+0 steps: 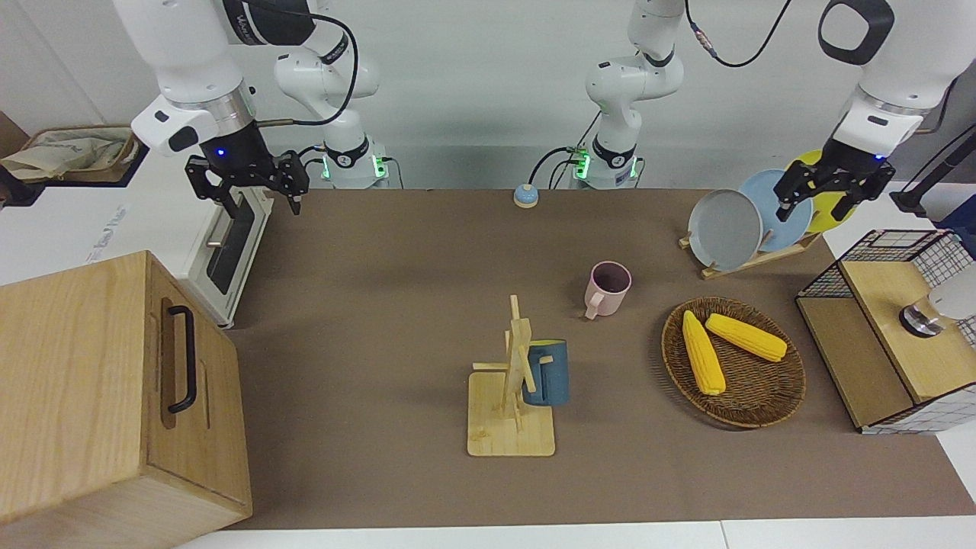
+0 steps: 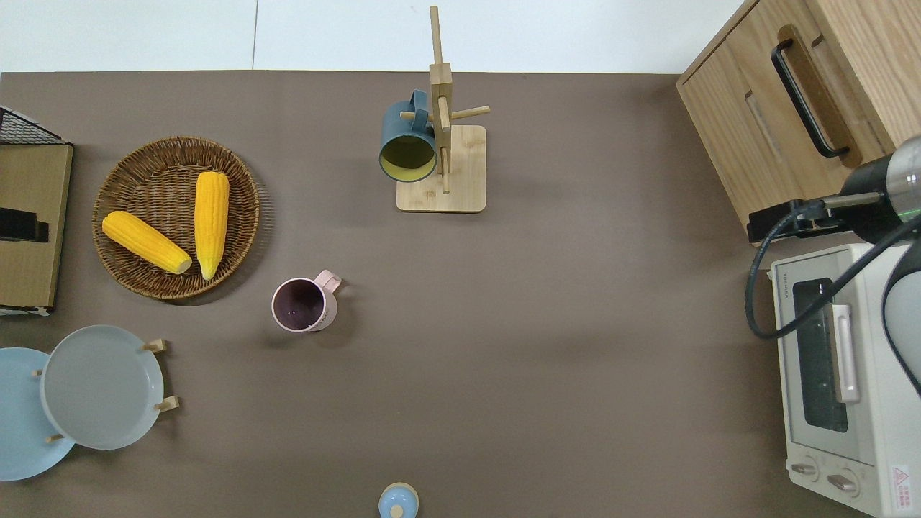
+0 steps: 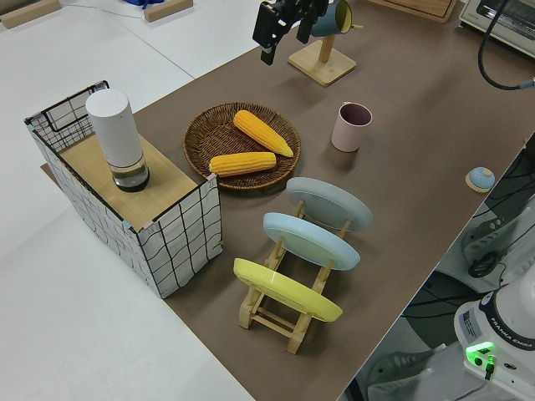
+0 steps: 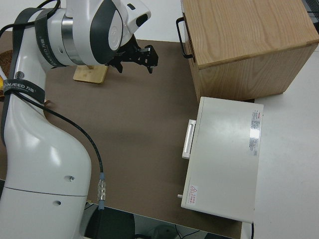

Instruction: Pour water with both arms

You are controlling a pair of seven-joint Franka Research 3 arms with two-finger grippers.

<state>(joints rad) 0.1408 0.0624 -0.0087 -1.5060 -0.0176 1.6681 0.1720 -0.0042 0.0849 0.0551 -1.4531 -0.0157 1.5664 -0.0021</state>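
Note:
A pink mug [image 1: 608, 287] stands upright on the brown mat [image 1: 396, 290], also seen from overhead [image 2: 302, 305]. A blue mug [image 1: 546, 372] hangs on a wooden mug tree [image 1: 512, 412]. A white cylinder with a metal base [image 3: 117, 138] stands on a wood-topped wire crate [image 1: 884, 290] at the left arm's end. My left gripper [image 1: 814, 207] is open and empty, up in the air. The overhead view shows part of it [image 2: 21, 224] over the crate. My right gripper [image 1: 248, 191] is open, empty and parked.
A rack [image 1: 759, 255] holds grey, blue and yellow plates near the crate. A wicker basket [image 1: 762, 404] holds two corn cobs. A toaster oven [image 2: 838, 374] and a wooden cabinet [image 1: 107, 389] stand at the right arm's end. A small blue bell [image 1: 524, 196] sits near the robots.

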